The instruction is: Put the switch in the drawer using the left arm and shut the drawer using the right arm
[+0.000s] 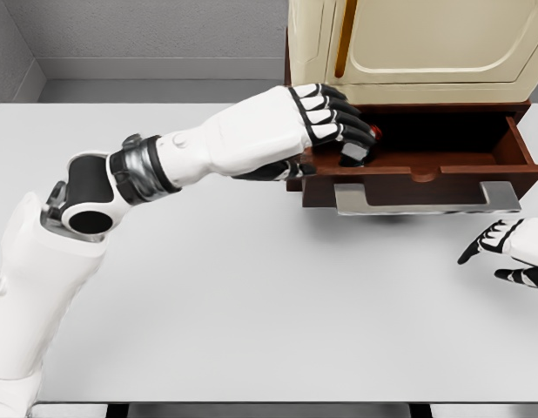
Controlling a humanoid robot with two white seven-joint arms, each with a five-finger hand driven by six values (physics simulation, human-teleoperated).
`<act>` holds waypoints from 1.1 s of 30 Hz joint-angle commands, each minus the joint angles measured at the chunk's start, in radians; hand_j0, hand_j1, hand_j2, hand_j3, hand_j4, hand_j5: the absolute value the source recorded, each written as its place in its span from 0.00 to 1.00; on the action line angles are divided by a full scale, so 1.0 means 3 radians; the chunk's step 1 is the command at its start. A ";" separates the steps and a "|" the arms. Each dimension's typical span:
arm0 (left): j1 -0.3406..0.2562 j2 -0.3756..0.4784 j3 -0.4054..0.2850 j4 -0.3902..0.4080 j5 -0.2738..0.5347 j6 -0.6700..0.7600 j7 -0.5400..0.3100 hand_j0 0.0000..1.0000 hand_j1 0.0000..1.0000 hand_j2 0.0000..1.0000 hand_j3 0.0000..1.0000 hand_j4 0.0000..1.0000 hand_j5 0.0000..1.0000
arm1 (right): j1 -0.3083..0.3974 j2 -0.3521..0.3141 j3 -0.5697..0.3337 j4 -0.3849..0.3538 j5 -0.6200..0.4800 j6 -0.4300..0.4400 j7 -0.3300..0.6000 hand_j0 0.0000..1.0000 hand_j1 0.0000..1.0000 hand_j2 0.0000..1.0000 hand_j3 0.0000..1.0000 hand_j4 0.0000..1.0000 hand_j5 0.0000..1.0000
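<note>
My left hand (pixel 343 131) reaches over the left end of the open brown drawer (pixel 443 161). Its black fingers curl around a small dark object with a red spot, the switch (pixel 365 144), held just above the drawer's inside. The drawer is pulled out from a cream cabinet (pixel 408 43) and has a grey metal handle (pixel 426 200) along its front. My right hand (pixel 504 252) rests low at the right edge of the table, fingers relaxed and holding nothing, below and to the right of the handle.
A white table (pixel 252 305) spans the view, with a grey wall behind it. The cabinet stands at the back right of the table.
</note>
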State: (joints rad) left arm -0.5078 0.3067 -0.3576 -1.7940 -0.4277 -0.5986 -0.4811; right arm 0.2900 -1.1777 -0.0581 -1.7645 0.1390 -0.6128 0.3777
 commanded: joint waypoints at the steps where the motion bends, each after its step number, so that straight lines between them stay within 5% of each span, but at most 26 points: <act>1: 0.0026 0.0440 0.0537 -0.0023 0.0418 -0.0041 0.0003 0.82 0.82 0.82 0.82 0.82 0.82 | 0.0000 0.0019 -0.0006 -0.0004 -0.0029 0.0006 -0.0001 0.62 0.62 0.62 0.62 0.62 0.62; 3: 0.0373 0.0593 0.1130 0.0089 0.0500 -0.0041 0.0003 1.00 1.00 1.00 1.00 1.00 1.00 | -0.0005 0.0029 -0.0011 -0.0004 -0.0034 0.0006 -0.0001 0.60 0.60 0.60 0.60 0.60 0.60; 4: 0.0552 0.0604 0.1416 0.0206 0.0495 -0.0041 -0.0007 1.00 1.00 1.00 1.00 1.00 1.00 | -0.0015 0.0034 -0.0016 -0.0004 -0.0034 0.0006 0.0004 0.60 0.60 0.60 0.60 0.60 0.60; 7: 0.1125 0.0885 0.1627 0.0513 0.0490 -0.0041 -0.0007 1.00 1.00 1.00 1.00 1.00 1.00 | -0.0031 0.0035 -0.0026 -0.0004 -0.0034 0.0006 0.0004 0.60 0.60 0.60 0.60 0.60 0.60; 10: 0.1284 0.1069 0.1581 0.1015 0.0424 -0.0041 -0.0032 1.00 1.00 1.00 1.00 1.00 1.00 | -0.0041 0.0035 -0.0026 -0.0004 -0.0034 0.0006 0.0004 0.60 0.60 0.60 0.60 0.60 0.60; 12: 0.1314 0.1069 0.1581 0.1178 0.0372 -0.0041 -0.0053 1.00 1.00 1.00 1.00 1.00 1.00 | -0.0046 0.0035 -0.0026 -0.0004 -0.0034 0.0006 0.0004 0.60 0.60 0.60 0.60 0.60 0.60; 25: 0.1314 0.0941 0.1606 0.1132 0.0418 -0.0041 -0.0339 1.00 1.00 1.00 1.00 1.00 1.00 | -0.0072 0.0065 0.0010 0.0037 0.0012 0.0006 0.0004 0.61 0.61 0.61 0.61 0.61 0.61; 33: 0.1304 0.0880 0.1611 0.1132 0.0418 -0.0041 -0.0406 1.00 1.00 1.00 1.00 1.00 1.00 | -0.0246 0.0352 0.0015 0.0226 0.0135 0.0006 0.0004 0.61 0.61 0.61 0.61 0.61 0.61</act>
State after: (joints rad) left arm -0.1181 0.5742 0.1252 -1.4535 -0.3099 -0.6136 -0.5938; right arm 0.2163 -1.0934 -0.0521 -1.7151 0.1861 -0.6185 0.3823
